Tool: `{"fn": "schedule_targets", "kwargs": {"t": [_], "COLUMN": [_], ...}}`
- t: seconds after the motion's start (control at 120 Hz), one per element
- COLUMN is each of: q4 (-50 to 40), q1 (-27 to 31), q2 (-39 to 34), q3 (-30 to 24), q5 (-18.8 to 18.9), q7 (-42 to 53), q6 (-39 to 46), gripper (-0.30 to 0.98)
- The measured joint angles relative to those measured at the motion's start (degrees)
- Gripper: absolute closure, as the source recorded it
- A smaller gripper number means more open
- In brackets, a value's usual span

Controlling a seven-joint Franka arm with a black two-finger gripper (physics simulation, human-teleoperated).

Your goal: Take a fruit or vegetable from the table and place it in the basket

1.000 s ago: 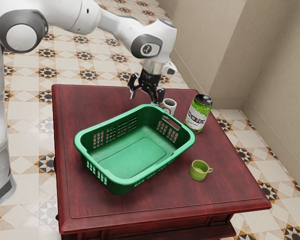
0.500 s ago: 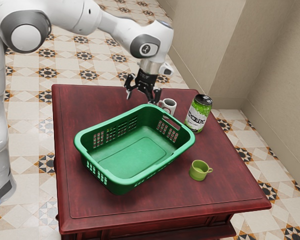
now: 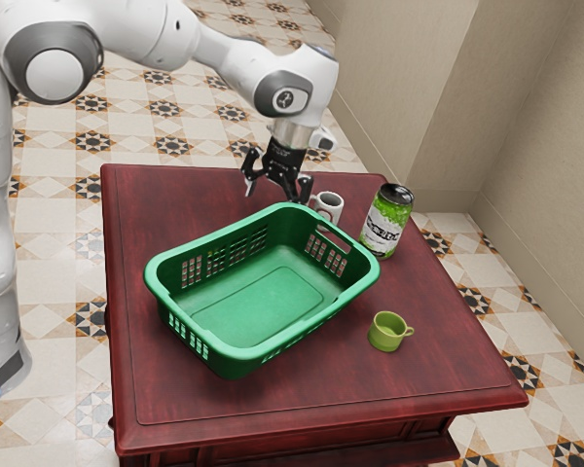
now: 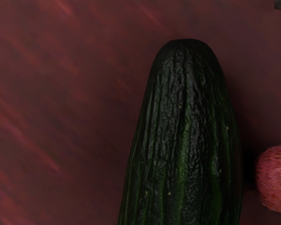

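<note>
My gripper is behind the far rim of the green basket in the exterior view, pointing down with its two fingers spread wide. In the wrist view a dark green, ridged cucumber lies on the red table, large and close under my hand, its rounded end showing. Beside it, separated by a narrow gap, is part of a round pinkish-red fruit. The basket's inside floor is bare. The basket's far wall hides the tabletop behind it in the exterior view.
Close to the gripper, behind the basket's far corner, stands a white mug. A green-labelled drink can with a dark top stands farther to the exterior view's right. An olive-green cup is on the dark red table near the basket.
My gripper has shifted a little toward the exterior view's left, away from the white mug, and has turned slightly. The basket, can, mug and cup have stayed where they were.
</note>
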Motion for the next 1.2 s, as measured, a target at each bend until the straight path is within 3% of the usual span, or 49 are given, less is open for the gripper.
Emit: {"fn": "schedule_targets", "kwargs": {"t": [1.2], "q4": [-0.17], "q1": [0.03], "q2": [1.3], "q3": [0.09], "q5": [-1.05], "q7": [0.01], "q6": [-0.03], "gripper": [0.0]}}
